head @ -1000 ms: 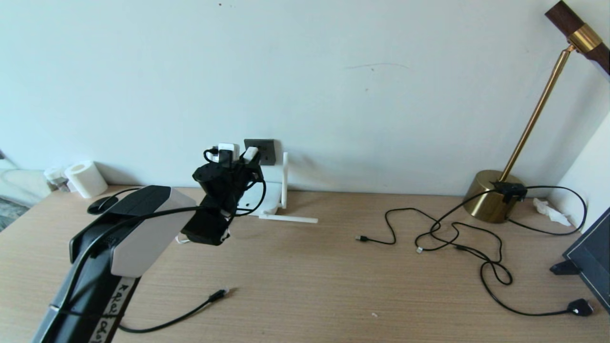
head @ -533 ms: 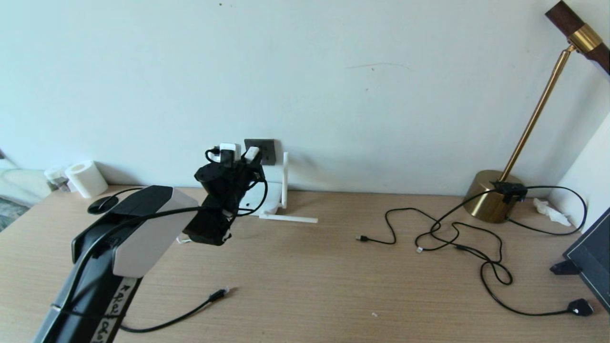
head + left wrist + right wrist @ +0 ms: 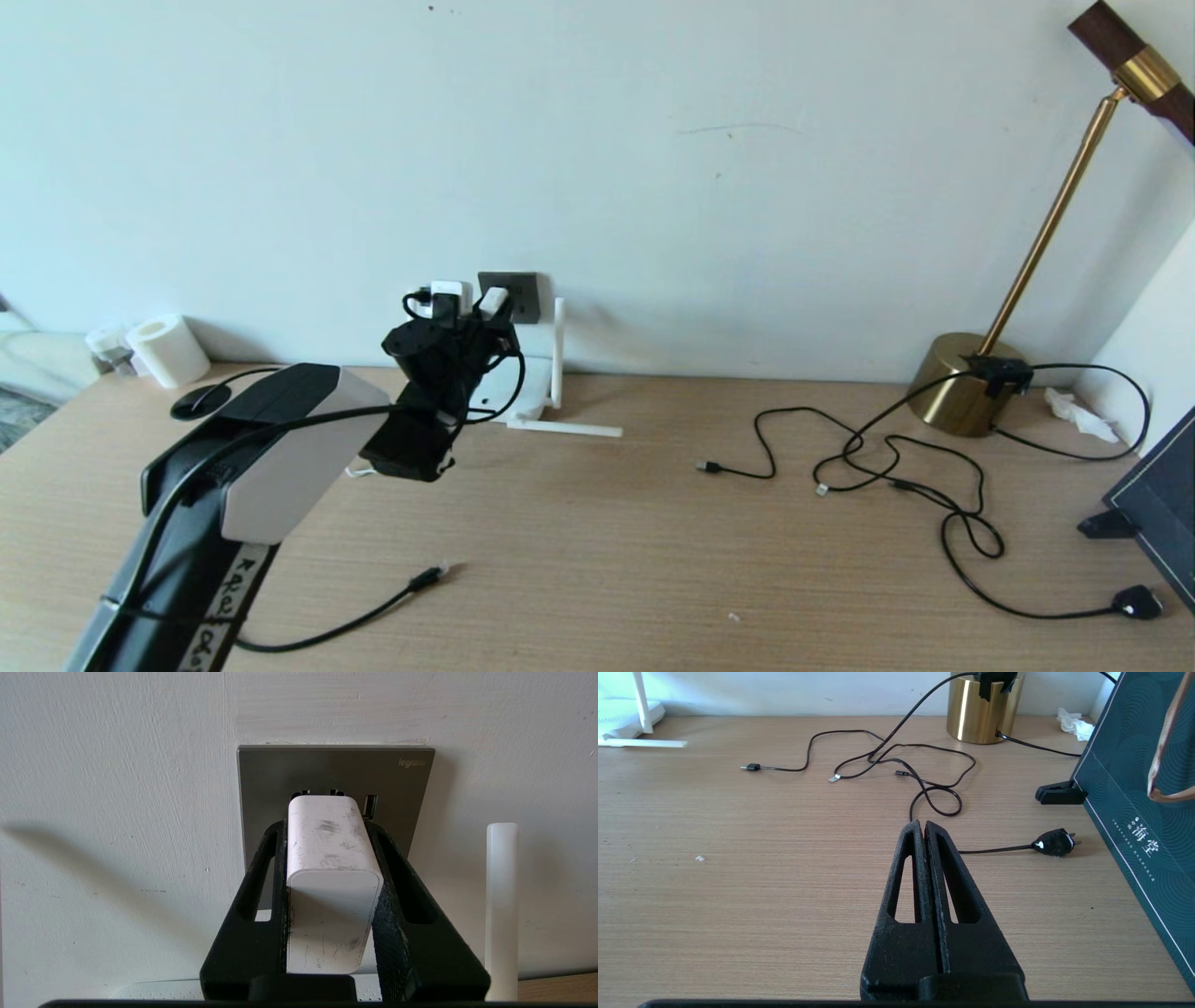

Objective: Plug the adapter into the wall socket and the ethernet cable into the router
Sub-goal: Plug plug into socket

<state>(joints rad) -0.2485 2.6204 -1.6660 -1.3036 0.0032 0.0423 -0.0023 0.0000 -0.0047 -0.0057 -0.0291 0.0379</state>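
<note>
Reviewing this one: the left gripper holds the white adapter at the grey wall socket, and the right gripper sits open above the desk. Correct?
Not quite. The right gripper is shut, its fingers pressed together with nothing between them, as the right wrist view shows. The rest holds: the left gripper grips the white adapter at the grey wall socket, seen in the left wrist view.

Two grippers: left gripper (image 3: 329,826), right gripper (image 3: 921,823). One adapter (image 3: 332,877). One wall socket (image 3: 261,779). One router (image 3: 509,387), with two antennas (image 3: 558,350) in sight, one upright and one lying flat. One ethernet cable (image 3: 373,611). Three small connector ends (image 3: 751,767) on thin black leads, plus one black power plug (image 3: 1054,842). One brass lamp (image 3: 957,383). One paper roll (image 3: 168,350). One black mouse (image 3: 198,401). One crumpled tissue (image 3: 1078,413). One teal box (image 3: 1134,788).
</note>
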